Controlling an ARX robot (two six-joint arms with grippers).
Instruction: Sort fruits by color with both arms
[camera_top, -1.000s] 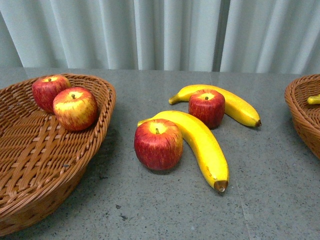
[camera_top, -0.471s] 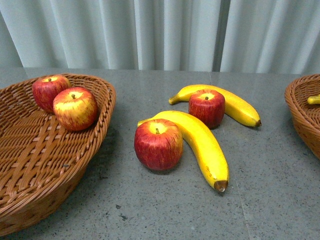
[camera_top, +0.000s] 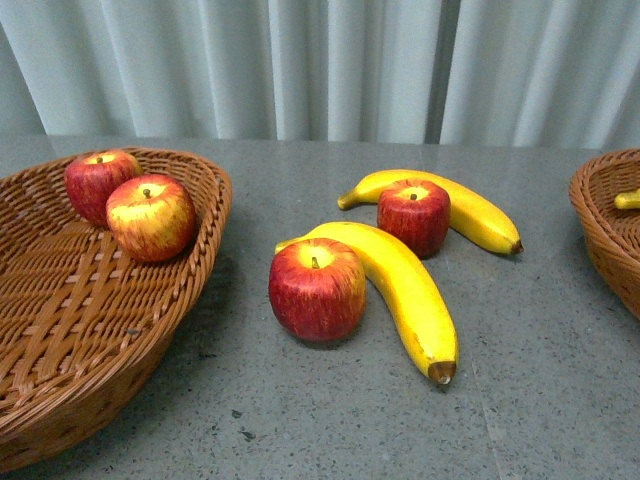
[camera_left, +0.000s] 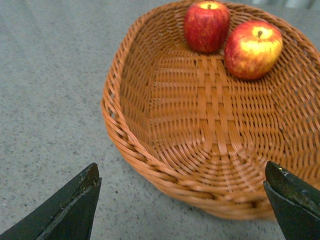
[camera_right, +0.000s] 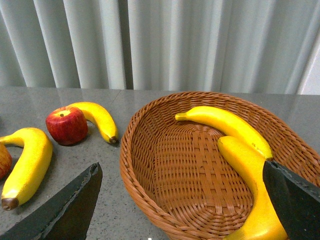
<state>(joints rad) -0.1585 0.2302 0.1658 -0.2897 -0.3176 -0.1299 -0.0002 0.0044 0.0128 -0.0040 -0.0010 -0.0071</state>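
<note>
Currently, both arms are clear of the fruit, and neither shows in the front view.

Left gripper (camera_left: 181, 172): the two black fingers are spread wide with nothing between them. It hangs above the near rim of the left brown wicker basket (camera_top: 60, 330).

Right gripper (camera_right: 181, 169): its black fingers are likewise spread wide and empty. It hangs over the near edge of the right brown wicker basket (camera_top: 603, 235).

Left basket contents: a dark red apple (camera_top: 98, 183) and a red apple with a broad yellow top (camera_top: 150, 216). Both stand stem up at the far end of the basket and touch each other.

Right basket contents: a long yellow banana (camera_right: 225, 122) along the far wall and a second, thicker yellow banana (camera_right: 250, 190) just beside it. Only a yellow tip shows in the front view.

Unsorted fruit on the grey speckled table (camera_top: 330, 420), between the two baskets:
- A large red apple with a yellow crown (camera_top: 317, 290) stands upright against the inner curve of a long yellow banana with a brown tip (camera_top: 405, 290).
- Further back, a smaller dark red apple (camera_top: 413, 215) stands upright against the front of a second curved yellow banana (camera_top: 470, 210).

A pale pleated curtain (camera_top: 320, 60) closes off the far side of the table.
</note>
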